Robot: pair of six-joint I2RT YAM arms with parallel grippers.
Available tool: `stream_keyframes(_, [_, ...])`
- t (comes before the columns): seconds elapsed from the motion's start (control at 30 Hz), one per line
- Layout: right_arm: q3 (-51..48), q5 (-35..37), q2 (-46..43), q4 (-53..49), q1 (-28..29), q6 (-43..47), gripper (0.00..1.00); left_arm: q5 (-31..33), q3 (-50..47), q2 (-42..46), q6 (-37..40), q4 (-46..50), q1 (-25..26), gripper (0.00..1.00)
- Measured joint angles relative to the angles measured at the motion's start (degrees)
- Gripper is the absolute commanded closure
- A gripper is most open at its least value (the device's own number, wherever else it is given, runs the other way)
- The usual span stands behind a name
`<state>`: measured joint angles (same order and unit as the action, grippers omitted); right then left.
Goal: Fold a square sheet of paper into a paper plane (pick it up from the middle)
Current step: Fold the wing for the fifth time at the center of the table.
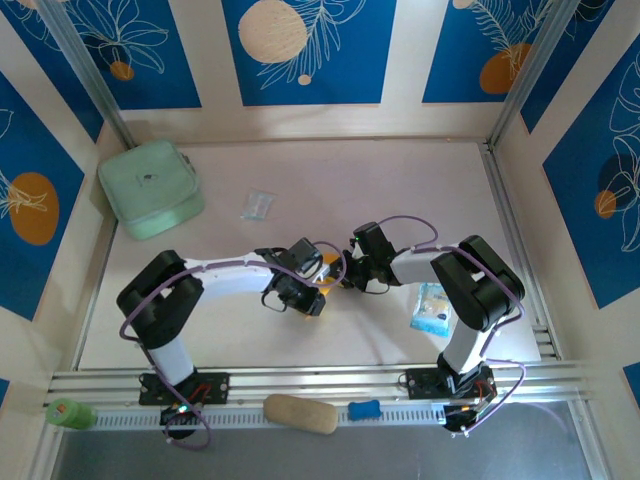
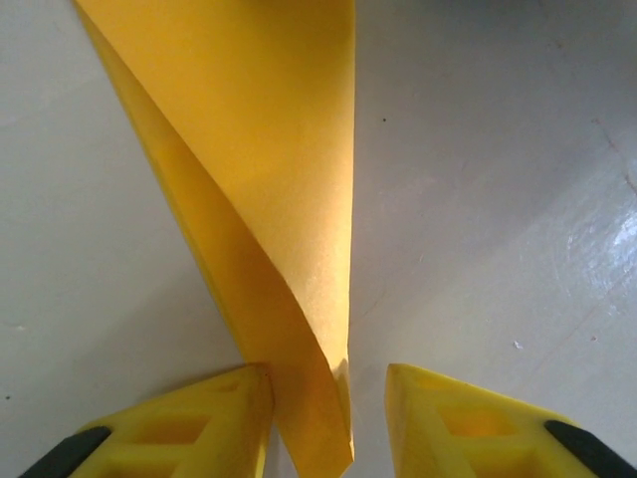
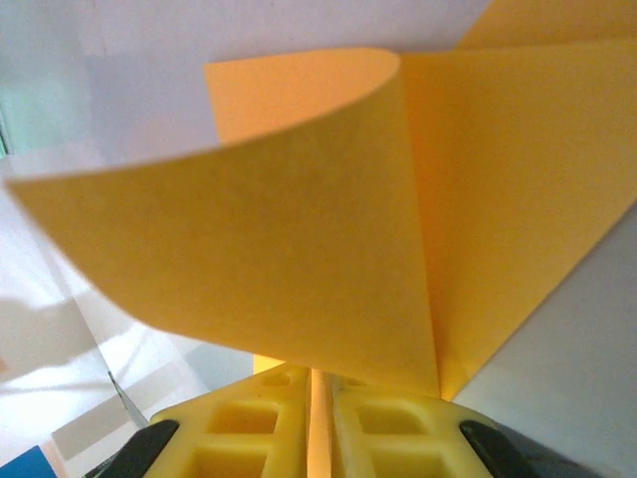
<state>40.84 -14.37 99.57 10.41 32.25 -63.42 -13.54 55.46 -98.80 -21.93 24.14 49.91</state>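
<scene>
Table: pale top, walled by blue-and-cream panels, spanning the middle of the top view

Left arm: white and black, reaching from lower left to frame centre. Left gripper: yellow fingers parted, the paper passing between them; it lies against the finger at lower left of the wrist view, with a bare gap before the finger at lower right, so nothing is clamped

Right arm: reaching from lower right to frame centre. Right gripper: yellow fingers all but closed, pinching an edge of the paper in the slit between them at bottom centre of its wrist view

Pouch: mint green, upper left of the table

Paper: orange-yellow, on the table at frame centre between the two grippers, folded over into a narrow shape with one flap curling loose

Lump: tan, oval, on the rail at bottom centre

Packet: blue and white, right of centre beside the right arm

Wrapper: clear, small, above centre
</scene>
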Motion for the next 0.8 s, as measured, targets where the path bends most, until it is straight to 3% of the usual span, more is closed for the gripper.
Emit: stream_keyframes(0.8, [0.55, 0.00, -0.02, -1.14, 0.00, 0.02, 0.86, 0.17, -0.15, -0.07, 0.00, -0.17, 0.04, 0.87])
